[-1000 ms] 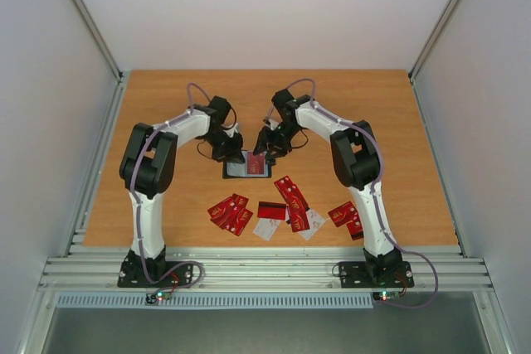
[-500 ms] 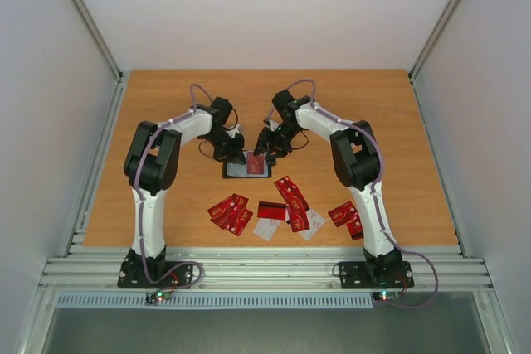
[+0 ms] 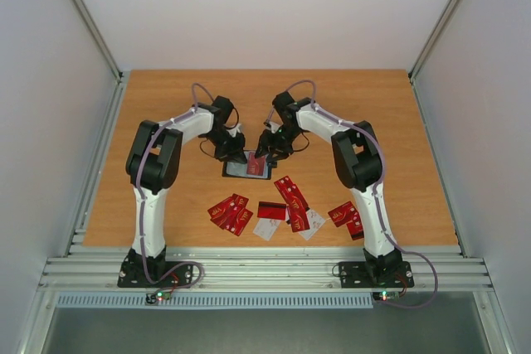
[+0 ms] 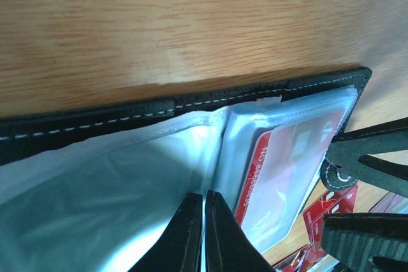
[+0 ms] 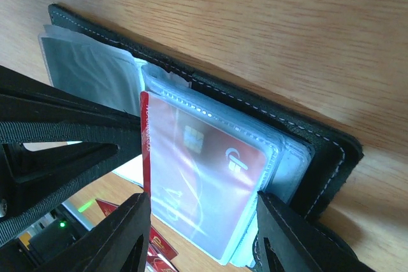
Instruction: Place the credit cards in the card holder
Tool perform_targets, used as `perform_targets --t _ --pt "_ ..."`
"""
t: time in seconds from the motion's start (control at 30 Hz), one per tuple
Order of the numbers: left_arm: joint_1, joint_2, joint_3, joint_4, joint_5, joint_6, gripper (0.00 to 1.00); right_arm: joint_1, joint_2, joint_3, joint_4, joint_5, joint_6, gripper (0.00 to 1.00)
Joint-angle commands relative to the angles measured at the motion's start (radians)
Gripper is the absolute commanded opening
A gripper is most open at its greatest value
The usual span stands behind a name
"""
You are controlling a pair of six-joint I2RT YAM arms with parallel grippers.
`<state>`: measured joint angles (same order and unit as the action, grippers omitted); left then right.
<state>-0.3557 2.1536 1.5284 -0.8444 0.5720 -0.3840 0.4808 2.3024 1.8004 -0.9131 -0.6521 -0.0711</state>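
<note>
The black card holder (image 3: 246, 169) lies open on the table between both arms, its clear sleeves up. My left gripper (image 4: 204, 197) is shut, its tips on the sleeves at the fold inside the black cover (image 4: 95, 122). I cannot tell whether a sleeve is pinched. A red credit card (image 5: 204, 170) with a chip sits mostly inside a clear sleeve, its left edge sticking out. My right gripper (image 5: 201, 200) straddles that card, one finger against each side edge. In the left wrist view the same card (image 4: 280, 170) shows through the sleeve. The holder's cover (image 5: 319, 157) runs along the card's far side.
Loose credit cards lie nearer the arm bases: a red cluster (image 3: 231, 211), red ones (image 3: 290, 193), two white ones (image 3: 267, 229) and two red ones (image 3: 343, 215) by the right arm. Aluminium rails border the wooden table (image 3: 166, 105).
The left arm's elbow has edged slightly to the right. Both grippers, the card holder and the loose cards stay where they were.
</note>
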Motion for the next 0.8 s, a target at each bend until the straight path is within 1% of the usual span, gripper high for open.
perform_targets --t 0.0,0.23,0.4,0.6,0.77 --pt "-0.005 0.039 0.026 -0.028 -0.027 0.013 0.06 0.001 -0.018 -0.031 -0.026 0.045 -0.015 0.47" --pt "-0.006 0.052 0.029 -0.054 -0.050 0.009 0.06 0.000 -0.026 -0.038 -0.025 0.049 -0.010 0.47" --pt "-0.012 0.057 0.024 -0.045 -0.037 0.001 0.06 0.001 -0.025 -0.050 0.002 0.029 0.019 0.47" --pt "-0.025 0.072 0.015 -0.038 -0.014 -0.004 0.06 0.001 -0.028 -0.089 0.135 -0.120 0.069 0.48" --pt "-0.030 0.075 0.007 -0.033 -0.008 -0.004 0.06 0.001 -0.040 -0.129 0.243 -0.222 0.148 0.48"
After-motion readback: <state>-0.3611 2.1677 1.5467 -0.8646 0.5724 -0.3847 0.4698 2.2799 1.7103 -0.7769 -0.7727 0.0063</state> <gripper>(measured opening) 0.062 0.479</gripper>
